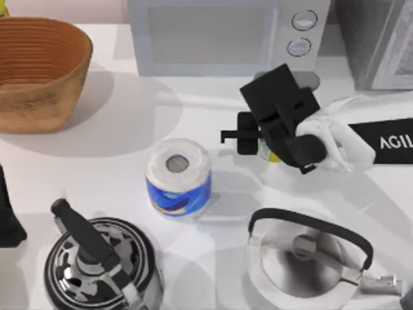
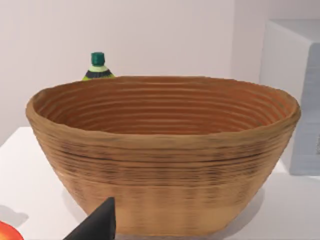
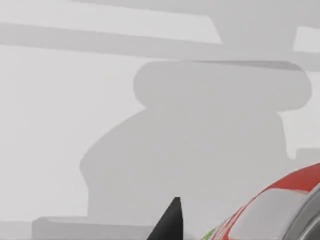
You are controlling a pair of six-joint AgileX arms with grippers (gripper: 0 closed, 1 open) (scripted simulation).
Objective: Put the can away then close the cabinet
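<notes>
The can (image 1: 267,153) is mostly hidden under my right gripper (image 1: 240,137), with just a yellow-green sliver showing at mid-table, right of centre. In the right wrist view its red label and silver top (image 3: 287,202) loom close beside one dark fingertip (image 3: 170,222). The right gripper is shut on the can, raised above the table in front of the microwave. The grey cabinet (image 1: 377,39) stands at the back right corner, cut off by the frame. My left arm (image 1: 6,216) is parked at the left edge, and one of its fingertips (image 2: 100,224) faces the basket.
A woven basket (image 1: 39,97) sits back left, with a green-capped bottle (image 2: 98,67) behind it. A white microwave (image 1: 219,35) stands at the back centre. A blue-wrapped paper roll (image 1: 178,175) stands mid-table. A black kettle (image 1: 97,265) and a silver kettle (image 1: 310,258) line the front.
</notes>
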